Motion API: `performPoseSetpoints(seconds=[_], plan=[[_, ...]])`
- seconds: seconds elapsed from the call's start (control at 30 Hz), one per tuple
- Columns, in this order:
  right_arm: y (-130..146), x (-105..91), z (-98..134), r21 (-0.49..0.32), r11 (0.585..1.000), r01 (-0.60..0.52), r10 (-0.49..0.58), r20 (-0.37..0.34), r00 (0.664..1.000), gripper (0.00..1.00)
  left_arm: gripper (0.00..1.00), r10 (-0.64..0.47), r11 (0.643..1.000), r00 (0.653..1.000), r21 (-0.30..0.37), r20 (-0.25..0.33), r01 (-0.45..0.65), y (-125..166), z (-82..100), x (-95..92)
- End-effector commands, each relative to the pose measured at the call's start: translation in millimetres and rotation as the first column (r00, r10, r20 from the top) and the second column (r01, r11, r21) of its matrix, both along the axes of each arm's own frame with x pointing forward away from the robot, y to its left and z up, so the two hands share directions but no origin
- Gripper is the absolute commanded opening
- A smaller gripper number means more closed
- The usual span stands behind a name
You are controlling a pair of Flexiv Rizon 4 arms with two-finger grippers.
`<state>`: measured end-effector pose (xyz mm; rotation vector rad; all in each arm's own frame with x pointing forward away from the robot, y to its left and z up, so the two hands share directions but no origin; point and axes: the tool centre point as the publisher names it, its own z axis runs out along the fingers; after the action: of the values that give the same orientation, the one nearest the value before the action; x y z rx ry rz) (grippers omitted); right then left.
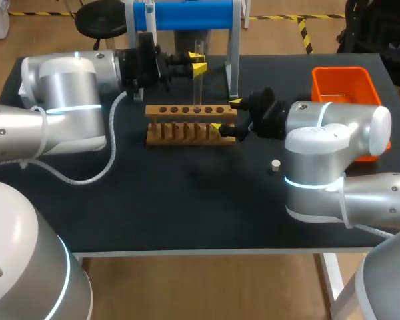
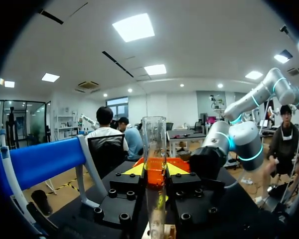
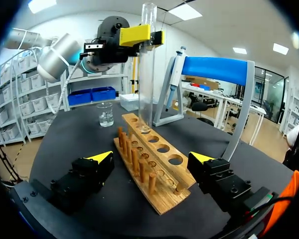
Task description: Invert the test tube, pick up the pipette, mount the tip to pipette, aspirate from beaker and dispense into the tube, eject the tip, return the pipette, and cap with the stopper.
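1. The left arm (image 1: pixel 67 93) comes in over the worktop (image 1: pixel 187 207). Its bulk hides the far left corner in the head view. The beaker (image 3: pixel 105 113) shows only in the right wrist view, standing beyond the far end of the rack.
2. The left gripper (image 1: pixel 199 63) is at the back of the worktop, its fingers clamped on the upright test tube (image 1: pixel 197 87) from two sides. In the right wrist view the yellow fingertips (image 3: pixel 135 35) grip the glass near its upper end.
3. The tube's lower end meets a hole in the top board of the wooden rack (image 1: pixel 187 127). How deep it sits cannot be made out. In the left wrist view its foot is cut off below the fingers. Which end is the open one I cannot tell.
4. Behind the tube stands the blue stand (image 1: pixel 187 13). The pipette (image 3: pixel 175 69) hangs on it, plain in the right wrist view and hard to pick out from above.
5. The right gripper (image 1: pixel 225 116) has its fingers spread wide, one on each side of the rack's right end. Neither touches the wood.
6. The stopper (image 1: pixel 275 165) stands alone on the worktop, just beside the right arm (image 1: pixel 333 143).
7. The orange bin (image 1: pixel 340 83) is at the far right, partly covered by that arm.
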<state>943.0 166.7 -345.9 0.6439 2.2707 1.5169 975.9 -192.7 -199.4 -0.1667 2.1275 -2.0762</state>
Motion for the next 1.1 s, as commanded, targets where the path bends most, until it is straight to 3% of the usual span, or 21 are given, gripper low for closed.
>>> performPoseSetpoints(seconds=[0.03,1.1], plan=[[-0.1,-1.2,-0.4,0.001,1.000,0.003,-0.003,0.002,1.000,1.00,0.00,-0.013,1.000,1.000,-0.007,-0.006,0.013,-2.2,-4.9,9.4],[-0.1,-1.2,-0.4,0.001,1.000,0.003,-0.003,0.002,1.000,1.00,0.00,-0.005,1.000,1.000,-0.017,-0.007,0.005,3.1,-27.7,25.3]])
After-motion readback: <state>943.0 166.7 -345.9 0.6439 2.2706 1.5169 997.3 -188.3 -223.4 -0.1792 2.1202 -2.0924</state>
